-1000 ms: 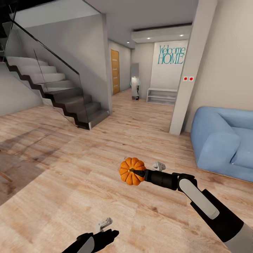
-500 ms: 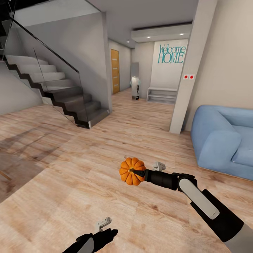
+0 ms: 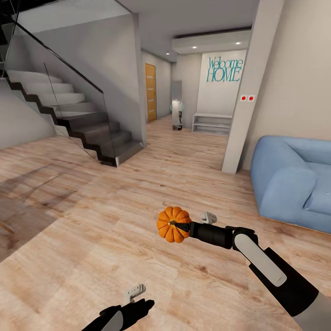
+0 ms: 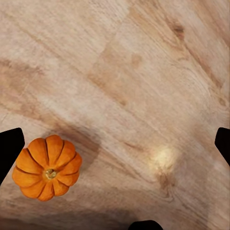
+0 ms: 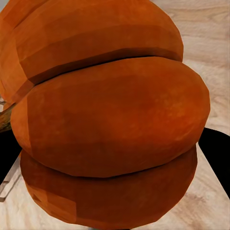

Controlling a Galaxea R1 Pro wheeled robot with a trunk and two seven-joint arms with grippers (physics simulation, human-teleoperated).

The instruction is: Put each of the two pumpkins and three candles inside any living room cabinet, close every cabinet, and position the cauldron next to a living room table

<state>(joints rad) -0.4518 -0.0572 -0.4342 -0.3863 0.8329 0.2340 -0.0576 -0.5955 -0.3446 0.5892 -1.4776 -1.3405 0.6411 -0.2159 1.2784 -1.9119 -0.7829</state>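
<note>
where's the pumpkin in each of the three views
Head view: the pumpkin sits low and near the middle, on the tip of the right gripper, above the wooden floor.
Left wrist view: a pumpkin shows in the lower left corner, seen from above over the floor; this is the other one.
Right wrist view: the pumpkin is pressed up close, covering most of the picture.
Shared landmark: the pale wooden floor.
</note>
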